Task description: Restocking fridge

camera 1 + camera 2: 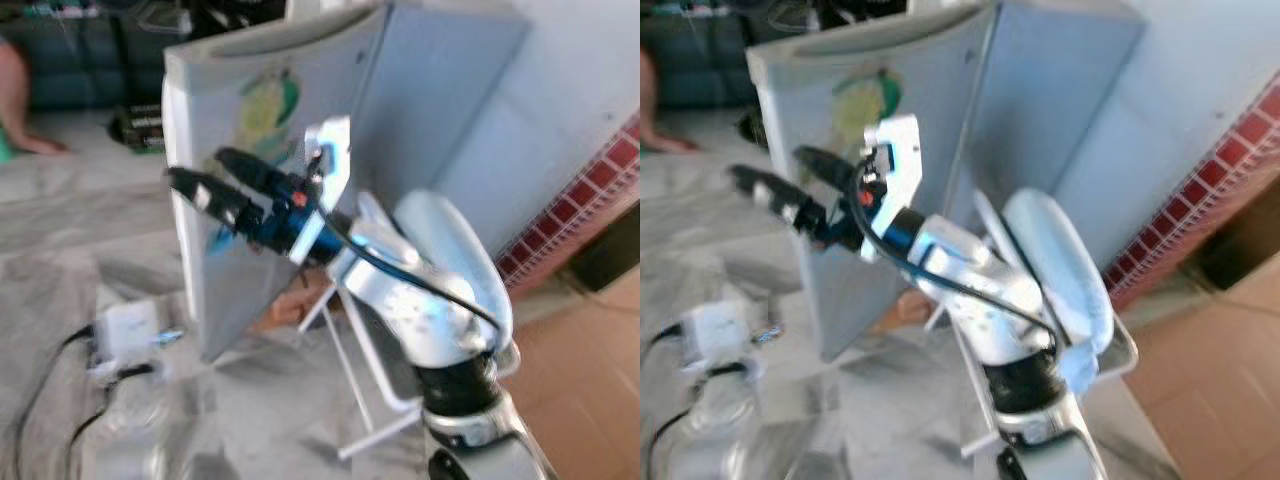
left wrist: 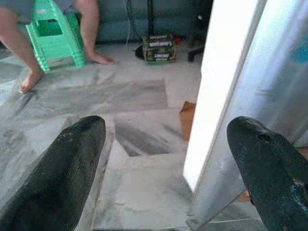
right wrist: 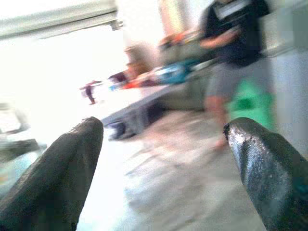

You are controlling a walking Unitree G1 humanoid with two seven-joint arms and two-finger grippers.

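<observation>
From the head, the right hand [image 1: 210,180], fingers spread, reaches up against the pale grey fridge door [image 1: 250,180]. Left wrist: left hand [image 2: 166,168] spread beside that door's edge [image 2: 221,96]. Right wrist: person [image 3: 231,53] sitting on a green stool [image 3: 248,103].

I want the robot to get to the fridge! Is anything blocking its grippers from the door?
Nothing visible does. The left gripper is open, with the fridge door edge right ahead between its fingers and bare floor below. The right gripper is open in front of the door.
</observation>
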